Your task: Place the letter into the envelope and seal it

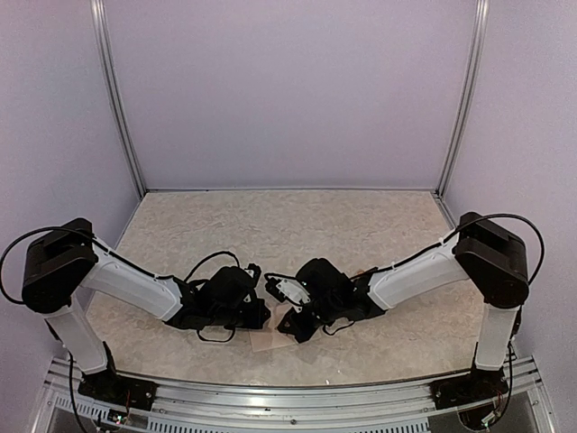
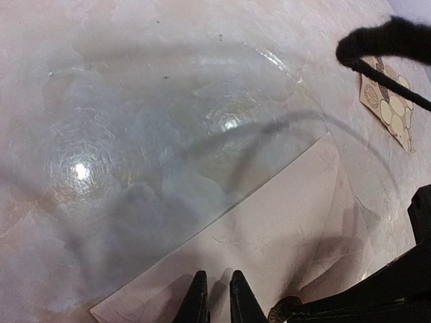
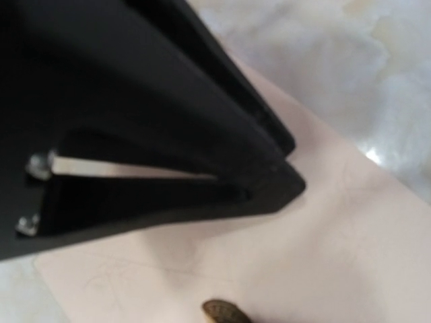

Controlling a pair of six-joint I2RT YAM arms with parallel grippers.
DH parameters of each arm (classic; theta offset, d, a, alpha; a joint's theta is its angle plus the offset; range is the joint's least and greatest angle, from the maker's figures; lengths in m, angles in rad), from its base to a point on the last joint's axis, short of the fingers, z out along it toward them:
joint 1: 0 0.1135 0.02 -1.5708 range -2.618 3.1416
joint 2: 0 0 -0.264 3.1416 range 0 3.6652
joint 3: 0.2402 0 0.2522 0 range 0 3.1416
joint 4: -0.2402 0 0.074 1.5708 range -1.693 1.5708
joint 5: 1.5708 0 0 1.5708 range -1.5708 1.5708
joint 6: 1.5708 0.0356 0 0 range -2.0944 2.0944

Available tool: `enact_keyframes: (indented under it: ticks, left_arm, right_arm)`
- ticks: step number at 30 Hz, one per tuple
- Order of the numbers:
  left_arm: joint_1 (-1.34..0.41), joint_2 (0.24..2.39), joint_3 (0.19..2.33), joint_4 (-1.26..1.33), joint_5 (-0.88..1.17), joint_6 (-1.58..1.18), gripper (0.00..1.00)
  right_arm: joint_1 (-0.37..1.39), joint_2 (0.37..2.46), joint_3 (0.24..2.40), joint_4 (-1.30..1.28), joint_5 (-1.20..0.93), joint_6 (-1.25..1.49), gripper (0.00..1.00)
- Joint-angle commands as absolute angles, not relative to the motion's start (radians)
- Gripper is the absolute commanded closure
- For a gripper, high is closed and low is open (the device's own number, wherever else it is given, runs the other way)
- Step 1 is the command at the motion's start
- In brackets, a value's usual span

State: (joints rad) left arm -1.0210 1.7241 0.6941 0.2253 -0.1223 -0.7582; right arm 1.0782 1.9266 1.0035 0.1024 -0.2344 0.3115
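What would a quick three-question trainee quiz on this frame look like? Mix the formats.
1. True or false: the sticker sheet lies on top of the envelope.
2. The right gripper is: A) wide open; B) shut, over the envelope; C) clamped on the sticker sheet.
3. Fill in: the task item that shows in no view is the ____.
Key: 1 false, the sheet lies apart from the envelope, on the table; 2 B; 3 letter.
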Motion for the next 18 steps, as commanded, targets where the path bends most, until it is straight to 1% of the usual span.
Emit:
enact_keyframes:
  ticks: [1, 6, 11, 18]
  left_arm:
    - [-1.031, 1.767, 0.676, 0.16, -0.104, -0.761, 0.89]
    - [-1.03, 1.766, 0.676, 0.16, -0.104, -0.761, 0.9]
    - [-1.03, 1.764, 0.676, 0.155, -0.107, -0.761, 0.91]
    - [-1.03, 1.761, 0.675, 0.155, -0.108, -0.762, 0.91]
  right_arm:
    - [1.09, 1.965, 1.018, 0.1, -0.258, 0.312, 1.0]
    - [1.091, 1.971, 1.006, 0.103, -0.279, 0.324, 0.99]
    - [1.09, 1.948, 0.967, 0.135, -0.315, 0.341, 0.84]
    - [1.091, 1.913, 0.912, 0.187, -0.357, 0.37, 0.68]
